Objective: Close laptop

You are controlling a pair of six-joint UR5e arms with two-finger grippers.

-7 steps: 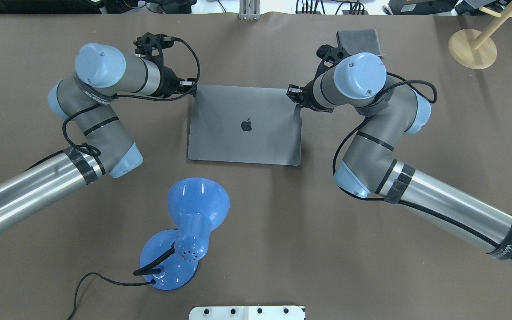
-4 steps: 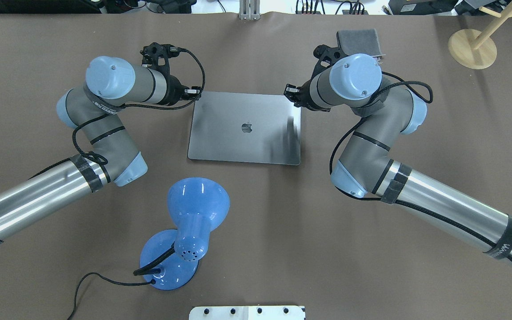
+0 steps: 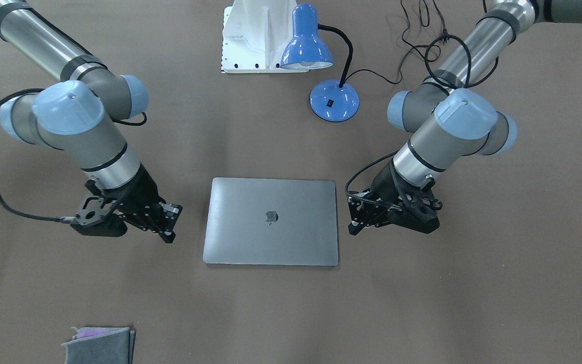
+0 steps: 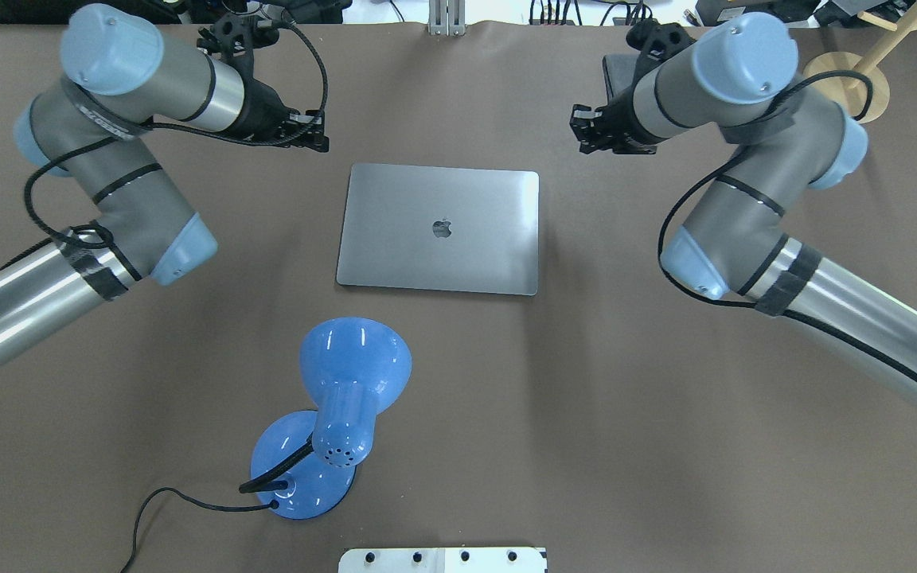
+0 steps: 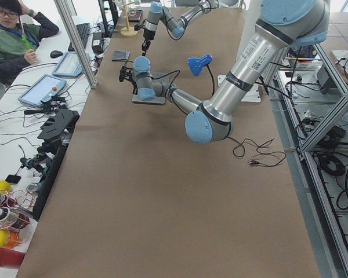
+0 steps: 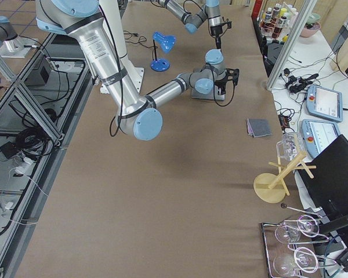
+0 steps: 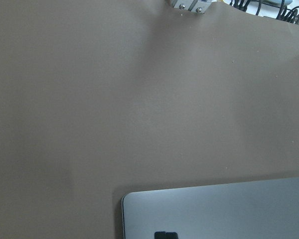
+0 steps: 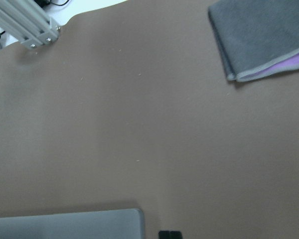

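Observation:
The grey laptop point(image 4: 438, 255) lies shut and flat on the brown table, apple logo up; it also shows in the front view point(image 3: 271, 237). Its far corners show in the left wrist view point(image 7: 229, 214) and the right wrist view point(image 8: 65, 226). My left gripper point(image 4: 321, 143) hovers off the laptop's far left corner, clear of it, and looks shut and empty. My right gripper point(image 4: 583, 131) hovers off the far right corner, also clear, shut and empty. In the front view the left gripper point(image 3: 352, 222) and right gripper point(image 3: 171, 227) flank the laptop.
A blue desk lamp point(image 4: 343, 398) with its cord stands near the table's front, by a white base plate point(image 4: 442, 559). A folded grey cloth point(image 3: 99, 346) lies beyond the right gripper. A wooden stand point(image 4: 844, 87) is at the far right.
The lid has gone down flat. Both grippers have lifted and drawn back from the laptop's far corners, the left to the left, the right to the right.

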